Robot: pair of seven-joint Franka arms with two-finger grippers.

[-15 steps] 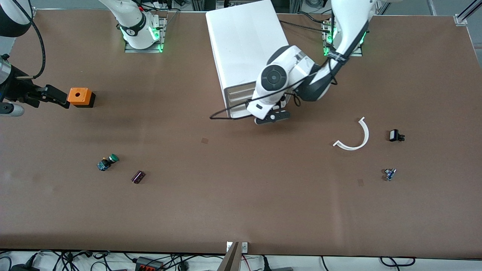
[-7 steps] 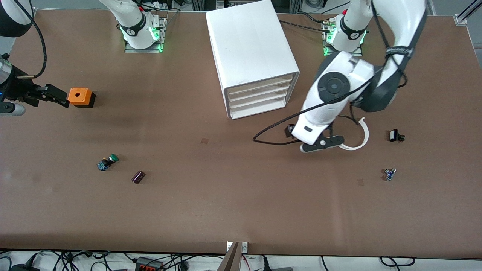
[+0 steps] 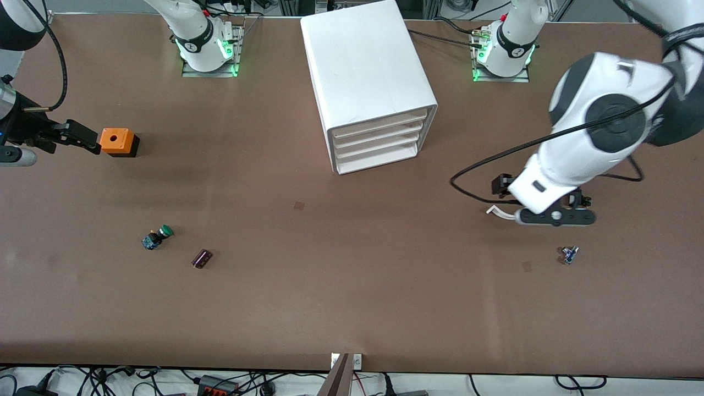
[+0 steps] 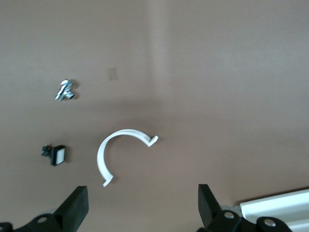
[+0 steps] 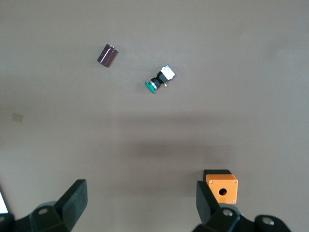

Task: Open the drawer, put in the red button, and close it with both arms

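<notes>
— On the front view, where do the drawers (image 3: 379, 140) stand?
— All pushed flush in the white cabinet (image 3: 363, 60). Left gripper (image 3: 555, 217) hangs over a white curved clip (image 3: 495, 210); right gripper (image 3: 88, 142) hovers just beside the orange box (image 3: 116, 141).
— Left wrist view?
— Left gripper (image 4: 142, 200) released, empty, clip (image 4: 100, 159) below it; black switch (image 4: 55, 154) and a small blue-silver part (image 4: 64, 90) nearby.
— Right wrist view?
— Right gripper (image 5: 140, 198) spread, empty. Orange box (image 5: 221, 188) by one finger; green-capped button (image 5: 157, 83) and dark purple block (image 5: 107, 55) well apart.

Wide brown table (image 3: 352, 308), tangled cables (image 3: 231, 382) below its front edge, even overhead light
</notes>
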